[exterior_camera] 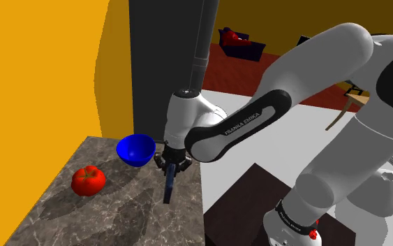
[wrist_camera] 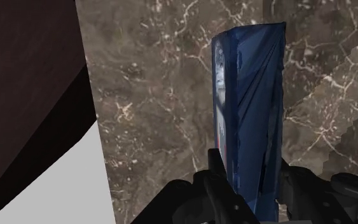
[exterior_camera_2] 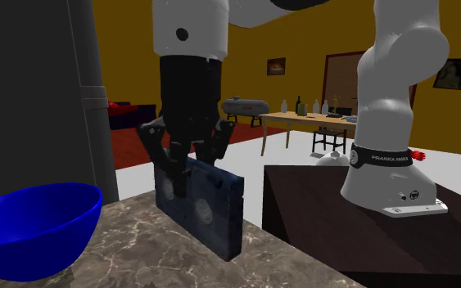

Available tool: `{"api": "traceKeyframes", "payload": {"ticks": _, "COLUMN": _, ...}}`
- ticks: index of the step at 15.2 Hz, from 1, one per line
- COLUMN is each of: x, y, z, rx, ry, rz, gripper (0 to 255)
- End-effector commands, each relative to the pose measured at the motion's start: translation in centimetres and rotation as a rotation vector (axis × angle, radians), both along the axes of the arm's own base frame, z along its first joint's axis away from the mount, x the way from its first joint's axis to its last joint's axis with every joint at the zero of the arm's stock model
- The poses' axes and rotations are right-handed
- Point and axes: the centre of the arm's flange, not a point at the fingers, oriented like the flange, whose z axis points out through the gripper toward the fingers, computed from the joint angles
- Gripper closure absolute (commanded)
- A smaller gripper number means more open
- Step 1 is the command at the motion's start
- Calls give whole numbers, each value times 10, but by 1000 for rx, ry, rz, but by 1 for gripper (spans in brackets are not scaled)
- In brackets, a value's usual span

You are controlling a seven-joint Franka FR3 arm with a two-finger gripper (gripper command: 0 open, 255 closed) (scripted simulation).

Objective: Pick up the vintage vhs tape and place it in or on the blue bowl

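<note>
A dark marbled tabletop point(exterior_camera: 118, 216) stands against an orange wall point(exterior_camera: 34, 84), with a dark pillar point(exterior_camera: 153, 63) behind its far end. The tool point(exterior_camera: 168, 162) is clamped on the dark blue VHS tape point(exterior_camera: 168, 187), which hangs edge-down over the tabletop, just to the shoulder view's right of the blue bowl point(exterior_camera: 135, 149). A red tomato point(exterior_camera: 89, 179) lies left of the bowl, nearer.

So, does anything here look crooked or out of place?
Only the dark blue flat cassette: the black gripper clasps it by one end, so it hangs slanted over the brown marble counter, near the counter's edge. Nothing looks spilled or broken.
</note>
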Motion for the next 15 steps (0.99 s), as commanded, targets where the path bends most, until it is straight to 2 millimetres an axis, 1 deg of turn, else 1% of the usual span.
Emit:
{"api": "traceKeyframes", "payload": {"ticks": 1, "x": -1, "y": 0, "z": 10, "rx": 1, "ry": 0, "rz": 0, "gripper": 255}}
{"api": "traceKeyframes", "payload": {"ticks": 15, "x": -1, "y": 0, "z": 84, "rx": 1, "ry": 0, "rz": 0, "gripper": 255}}
